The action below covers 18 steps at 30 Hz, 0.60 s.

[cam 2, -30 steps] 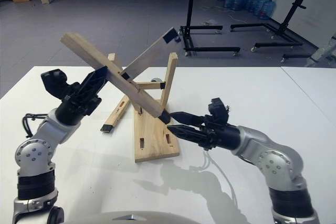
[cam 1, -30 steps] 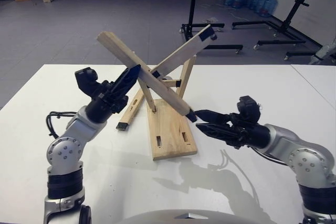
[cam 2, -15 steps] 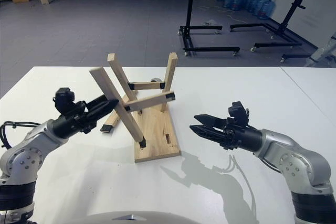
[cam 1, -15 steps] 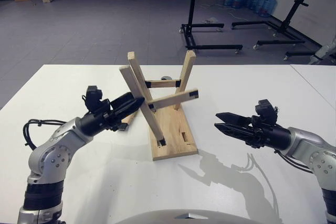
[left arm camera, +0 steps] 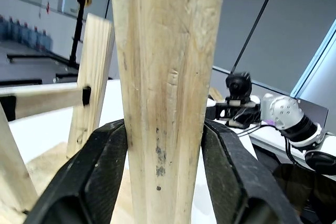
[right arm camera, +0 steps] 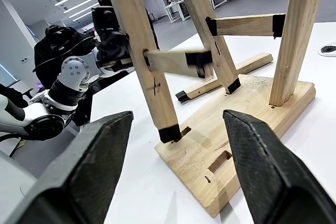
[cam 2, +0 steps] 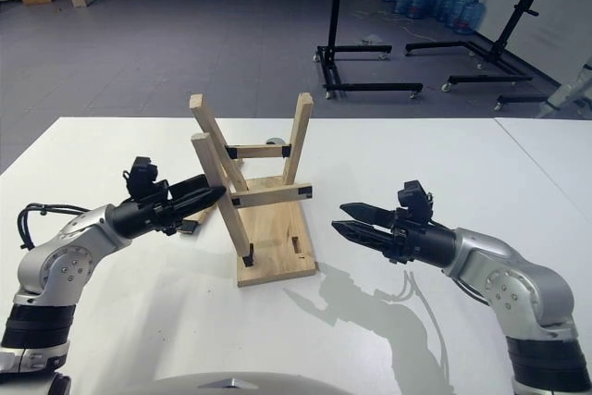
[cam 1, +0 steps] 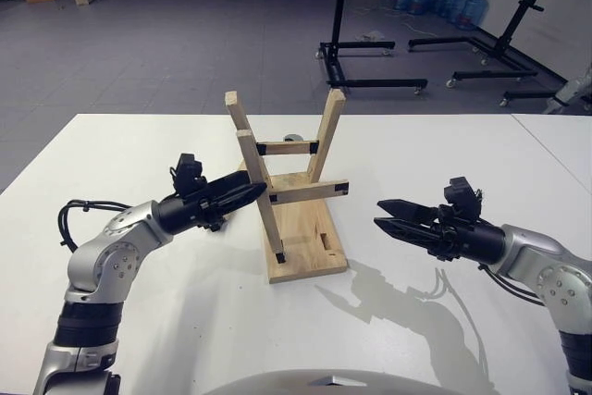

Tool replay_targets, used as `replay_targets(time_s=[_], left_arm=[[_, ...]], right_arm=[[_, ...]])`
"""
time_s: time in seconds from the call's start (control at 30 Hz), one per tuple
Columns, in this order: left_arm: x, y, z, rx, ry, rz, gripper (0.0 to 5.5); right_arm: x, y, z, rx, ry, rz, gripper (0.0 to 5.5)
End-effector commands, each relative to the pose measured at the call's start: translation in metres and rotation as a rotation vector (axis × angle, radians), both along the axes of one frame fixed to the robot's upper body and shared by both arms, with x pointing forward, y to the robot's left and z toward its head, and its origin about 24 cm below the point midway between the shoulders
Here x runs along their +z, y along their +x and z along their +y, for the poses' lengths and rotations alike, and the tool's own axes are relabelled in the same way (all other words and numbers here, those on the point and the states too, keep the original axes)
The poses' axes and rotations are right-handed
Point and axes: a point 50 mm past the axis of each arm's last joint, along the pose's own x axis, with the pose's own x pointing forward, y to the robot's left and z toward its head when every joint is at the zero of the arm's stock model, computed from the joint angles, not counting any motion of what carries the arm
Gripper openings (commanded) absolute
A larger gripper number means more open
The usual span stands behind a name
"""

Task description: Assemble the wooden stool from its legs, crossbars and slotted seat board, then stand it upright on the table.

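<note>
The slotted seat board (cam 1: pixel 310 228) lies flat on the white table. Two legs (cam 1: pixel 327 131) joined by a crossbar (cam 1: pixel 287 147) stand on its far end. My left gripper (cam 1: pixel 256 193) is shut on a third leg (left arm camera: pixel 165 77), its fingers (left arm camera: pixel 100 177) on either side. That leg stands tilted, with its black-tipped foot on the board's near left corner (right arm camera: pixel 169 132). A crossbar (cam 1: pixel 310 192) reaches level from it to the right. My right gripper (cam 1: pixel 381 213) hovers open to the right of the board, holding nothing; its fingers (right arm camera: pixel 262 166) are partly spread.
A loose leg (right arm camera: pixel 236 72) lies on the table left of the board, under my left arm. Black wheeled racks (cam 1: pixel 370 53) stand on the floor beyond the table's far edge. A second table (cam 1: pixel 560 136) adjoins at the right.
My left gripper swung the leg and crossbar down from high in the air and set its foot on the board, now more upright. My right gripper drew back to the right.
</note>
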Motion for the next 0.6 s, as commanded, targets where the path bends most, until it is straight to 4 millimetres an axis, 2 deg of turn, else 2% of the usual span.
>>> replay_targets(time_s=[0.03, 0.17, 0.4, 0.47, 0.6], left_arm=[[-0.004, 0.007, 0.002, -0.01, 0.062, -0.002, 2.07], [-0.016, 0.009, 0.004, -0.006, 0.112, -0.003, 2.07], [-0.019, 0.01, 0.001, -0.038, 0.193, -0.049, 2.07], [-0.02, 0.006, -0.001, -0.061, 0.234, -0.067, 2.07], [-0.033, -0.014, 0.001, -0.103, 0.336, -0.102, 2.07]], right_arm=[[0.003, 0.003, -0.001, -0.011, -0.021, -0.029, 3.14], [0.003, 0.003, 0.0, -0.008, -0.027, -0.035, 3.14], [0.0, 0.002, 0.004, -0.002, -0.024, -0.038, 3.14], [-0.001, 0.002, 0.004, -0.003, -0.026, -0.039, 3.14], [-0.001, 0.0, 0.005, 0.002, -0.026, -0.043, 3.14]])
